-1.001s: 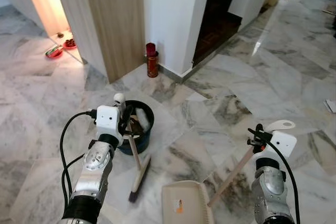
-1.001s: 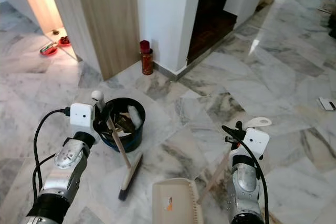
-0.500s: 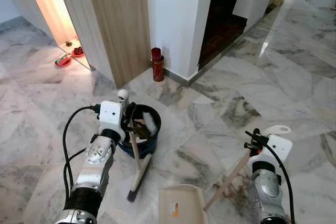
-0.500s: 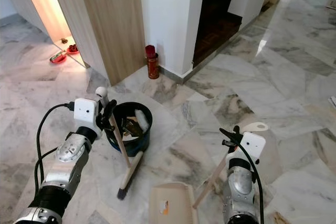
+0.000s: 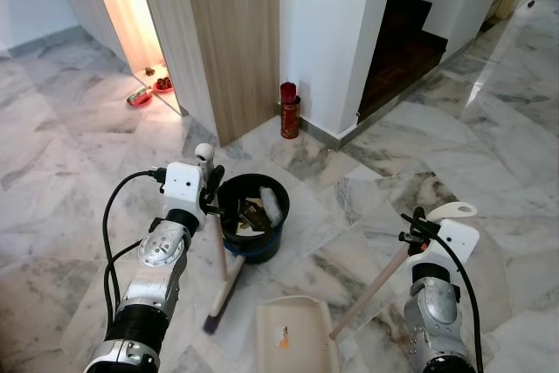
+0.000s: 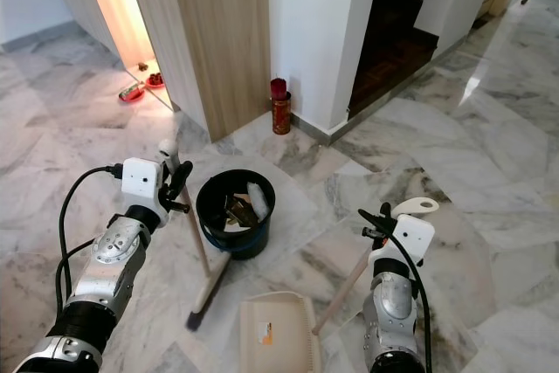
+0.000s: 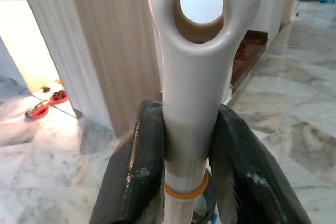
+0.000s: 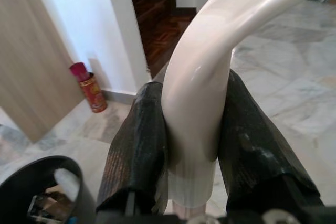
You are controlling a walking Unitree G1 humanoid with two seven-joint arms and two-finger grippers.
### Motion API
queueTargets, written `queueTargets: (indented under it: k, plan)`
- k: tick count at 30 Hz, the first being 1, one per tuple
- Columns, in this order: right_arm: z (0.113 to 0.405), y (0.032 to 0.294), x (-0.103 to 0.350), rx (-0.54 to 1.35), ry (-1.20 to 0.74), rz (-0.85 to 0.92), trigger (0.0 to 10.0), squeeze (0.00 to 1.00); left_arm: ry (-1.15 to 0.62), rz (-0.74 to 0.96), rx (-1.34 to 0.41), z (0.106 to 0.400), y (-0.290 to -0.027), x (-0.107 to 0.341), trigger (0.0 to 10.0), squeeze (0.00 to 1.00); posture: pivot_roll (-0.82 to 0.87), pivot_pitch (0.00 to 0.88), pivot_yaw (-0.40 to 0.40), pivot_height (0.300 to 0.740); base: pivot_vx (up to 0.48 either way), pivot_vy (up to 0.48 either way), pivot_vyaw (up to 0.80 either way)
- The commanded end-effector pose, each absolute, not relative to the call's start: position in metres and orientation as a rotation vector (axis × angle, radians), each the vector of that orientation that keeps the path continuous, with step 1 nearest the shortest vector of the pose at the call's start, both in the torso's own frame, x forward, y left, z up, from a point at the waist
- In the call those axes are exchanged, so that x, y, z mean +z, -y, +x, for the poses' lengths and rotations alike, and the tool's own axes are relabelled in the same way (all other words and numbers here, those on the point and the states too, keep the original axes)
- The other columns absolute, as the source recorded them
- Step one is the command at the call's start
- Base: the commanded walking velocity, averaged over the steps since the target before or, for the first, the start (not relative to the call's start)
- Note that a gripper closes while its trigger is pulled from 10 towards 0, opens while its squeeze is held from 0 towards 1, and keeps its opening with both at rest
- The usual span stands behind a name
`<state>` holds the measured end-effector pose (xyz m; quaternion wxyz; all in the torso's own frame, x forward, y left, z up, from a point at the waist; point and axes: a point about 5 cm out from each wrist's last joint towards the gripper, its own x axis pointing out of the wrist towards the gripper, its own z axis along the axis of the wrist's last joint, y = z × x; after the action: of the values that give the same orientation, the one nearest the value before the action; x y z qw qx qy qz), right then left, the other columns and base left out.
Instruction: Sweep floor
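Note:
My left gripper [image 5: 210,188] is shut on the white top of a broom's handle [image 7: 195,103], with its black fingers [image 7: 134,177] on either side. The wooden stick [image 5: 220,253] runs down to the brush head [image 5: 215,314] on the marble floor, just left of a black bin [image 5: 253,219] holding scraps and paper. My right gripper [image 5: 413,235] is shut on the curved white grip of a dustpan's handle [image 8: 202,82]. That long handle [image 5: 371,289] slants down to the cream dustpan [image 5: 293,347], which rests on the floor between my arms.
A red canister [image 5: 289,110] stands at the foot of the white wall corner. Dark wooden stairs [image 5: 410,41] rise behind it on the right. A wood-panelled wall [image 5: 231,32] and a lit alcove with red bowls [image 5: 150,93] are at the left. Marble floor lies all around.
The camera has shifted, so the wall, stairs and bin sit further right and more floor shows at the left. Both grippers keep their holds on broom and dustpan.

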<state>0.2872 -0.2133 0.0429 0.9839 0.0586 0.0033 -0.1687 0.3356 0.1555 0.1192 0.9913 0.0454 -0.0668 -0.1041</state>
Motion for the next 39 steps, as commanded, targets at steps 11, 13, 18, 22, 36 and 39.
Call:
queueTargets:
  k: [11,13,18,22,36,39]
  plan:
    - [0.289,0.217,0.048,-0.322,0.025,0.095,10.0,0.0,0.178,0.09,-0.196,0.334,-0.155,0.124,10.0,0.0,0.22,0.008,-0.017,0.74,0.0,-0.286,-0.49]
    - [0.288,0.217,0.049,-0.322,0.027,0.096,10.0,0.0,0.177,0.09,-0.193,0.334,-0.155,0.123,10.0,0.0,0.22,0.009,-0.019,0.74,0.0,-0.277,0.0]
    - [0.288,0.219,0.047,-0.327,0.01,0.116,10.0,0.0,0.177,0.08,-0.184,0.333,-0.156,0.122,10.0,0.0,0.21,0.018,-0.022,0.74,0.0,-0.217,-0.16]
    - [0.287,0.221,0.047,-0.325,0.01,0.097,10.0,0.0,0.18,0.071,-0.177,0.333,-0.157,0.122,10.0,0.0,0.21,0.026,-0.027,0.74,0.0,0.0,-0.79]
    - [0.285,0.228,0.049,-0.331,0.011,0.084,10.0,0.0,0.164,0.032,-0.191,0.329,-0.151,0.116,10.0,0.0,0.18,0.042,-0.043,0.74,0.0,0.0,-0.79]
    - [0.284,0.229,0.049,-0.332,0.012,0.074,10.0,0.0,0.162,0.026,-0.191,0.329,-0.151,0.116,10.0,0.0,0.17,0.043,-0.048,0.74,0.0,0.0,-0.79]
